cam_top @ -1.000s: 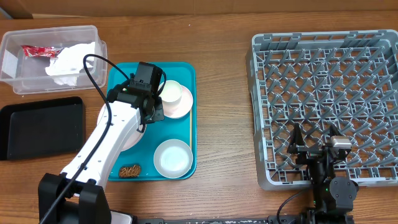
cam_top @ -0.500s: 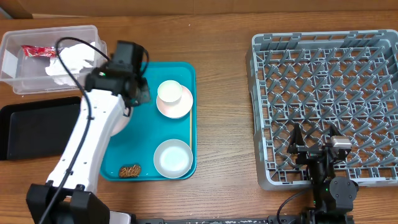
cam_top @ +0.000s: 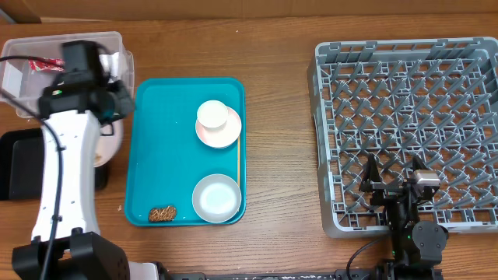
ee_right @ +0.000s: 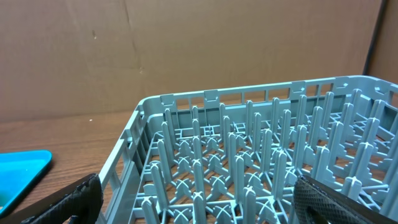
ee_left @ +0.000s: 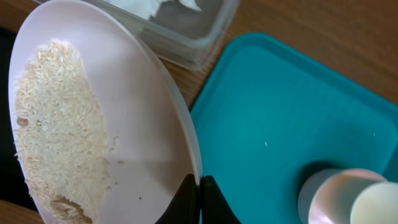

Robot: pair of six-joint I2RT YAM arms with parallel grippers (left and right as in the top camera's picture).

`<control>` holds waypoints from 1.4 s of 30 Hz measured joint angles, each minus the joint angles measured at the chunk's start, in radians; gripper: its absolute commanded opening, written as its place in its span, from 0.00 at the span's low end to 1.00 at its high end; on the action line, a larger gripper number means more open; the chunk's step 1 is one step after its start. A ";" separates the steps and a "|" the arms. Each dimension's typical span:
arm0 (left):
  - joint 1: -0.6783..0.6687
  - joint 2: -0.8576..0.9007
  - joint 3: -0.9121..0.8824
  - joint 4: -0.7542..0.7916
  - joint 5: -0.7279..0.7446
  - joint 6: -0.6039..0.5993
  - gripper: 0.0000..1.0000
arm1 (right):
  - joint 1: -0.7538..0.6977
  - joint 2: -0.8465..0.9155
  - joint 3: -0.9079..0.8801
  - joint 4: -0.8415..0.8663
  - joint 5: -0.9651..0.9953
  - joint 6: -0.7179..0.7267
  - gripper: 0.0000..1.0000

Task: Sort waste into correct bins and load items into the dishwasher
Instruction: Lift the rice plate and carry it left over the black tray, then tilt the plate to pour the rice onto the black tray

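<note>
Left arm is swinging left versus the earlier frames, and the plate that was sitting on the teal tray is now riding off that tray's left edge with it. Left gripper is pinching the plate's rim, fingers pressed together on the edge. Plate is hanging near the table's left edge, just beside the clear tub and partly overlapping the black tray; I cannot tell whether it is touching either. Rice is lying spread across one half of the plate. Tub is sitting in the table's far-left corner, holding the red wrapper and a white tissue. On the teal tray, the cup is standing on the saucer toward the far right corner, the bowl is sitting at the near right corner, and the brown lump is lying at the near edge, left of the bowl. Rack is taking up the table's right side, nothing loaded on the pegs. Right gripper is hovering over the rack's near edge with fingers spread wide, holding nothing.
</note>
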 measured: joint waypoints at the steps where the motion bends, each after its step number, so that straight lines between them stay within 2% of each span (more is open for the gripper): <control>1: 0.028 0.000 0.000 0.013 0.016 0.002 0.04 | 0.000 0.000 0.000 0.000 0.000 0.000 1.00; 10: 0.224 0.055 0.001 0.098 0.099 0.005 0.04 | 0.000 0.000 0.000 0.000 0.000 0.000 1.00; 17: 0.313 0.192 0.001 0.150 0.183 -0.013 0.04 | 0.000 0.000 0.000 0.001 0.000 0.000 1.00; 21: 0.346 0.212 0.001 0.165 0.241 -0.037 0.04 | 0.000 0.000 0.000 0.000 0.000 0.000 1.00; 28: 0.426 0.204 0.001 0.177 0.446 -0.052 0.04 | 0.000 0.000 0.000 -0.001 0.000 0.000 1.00; 33: 0.550 0.166 0.001 0.177 0.631 -0.056 0.04 | 0.000 0.000 0.000 0.000 0.000 0.000 1.00; 42: 0.741 0.146 0.003 0.143 0.803 -0.105 0.04 | 0.000 0.000 0.000 0.000 0.000 0.000 1.00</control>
